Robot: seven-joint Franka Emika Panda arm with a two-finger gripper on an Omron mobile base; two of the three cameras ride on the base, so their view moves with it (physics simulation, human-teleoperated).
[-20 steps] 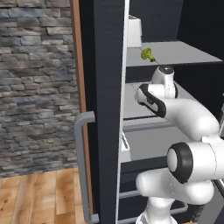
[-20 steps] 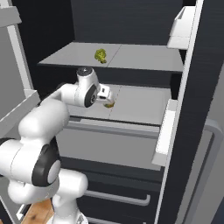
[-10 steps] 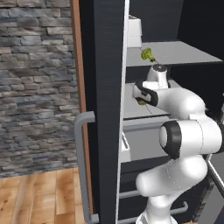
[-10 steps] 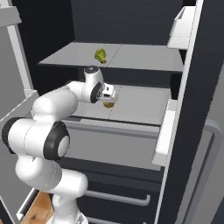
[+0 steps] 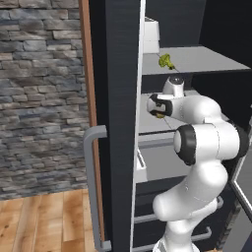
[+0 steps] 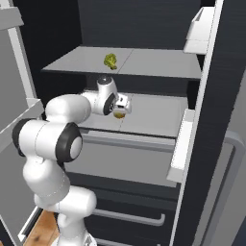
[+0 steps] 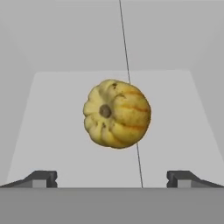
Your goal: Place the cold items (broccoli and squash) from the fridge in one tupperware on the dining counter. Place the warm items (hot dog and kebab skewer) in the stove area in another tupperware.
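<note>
While the fridge (image 5: pixel 118 74) stands open in the left base view, the white arm reaches in over the middle shelf (image 5: pixel 147 123). The pincer (image 5: pixel 158 109) is at the front of that shelf, close to the black door edge. A bit of yellow squash (image 5: pixel 160 116) peeks out just under it. One shelf higher sits the broccoli (image 5: pixel 165 60), small and green, near the front. A grey bar handle (image 5: pixel 93 187) runs down the door, and a grey stone wall (image 5: pixel 39 93) is on the left above a wood floor (image 5: pixel 44 221).

From the right base view, the arm bends in from the left side. The pincer (image 6: pixel 121 106) points down at the middle shelf (image 6: pixel 153 115). The squash (image 6: pixel 119 114) is right below it, on the shelf. I cannot tell here if they touch. The broccoli (image 6: pixel 111 60) rests on the top shelf (image 6: pixel 144 62), above and a little behind the arm. White door bins (image 6: pixel 181 149) hang on the open door at the right.

Looking through the hand view, the squash (image 7: pixel 117 113) is round and yellow with orange stripes, and its stem end faces the camera. It lies on the pale grey shelf (image 7: pixel 48 131). The pincer (image 7: pixel 112 178) is spread wide. One tip is far left and one far right, and neither touches the squash.
</note>
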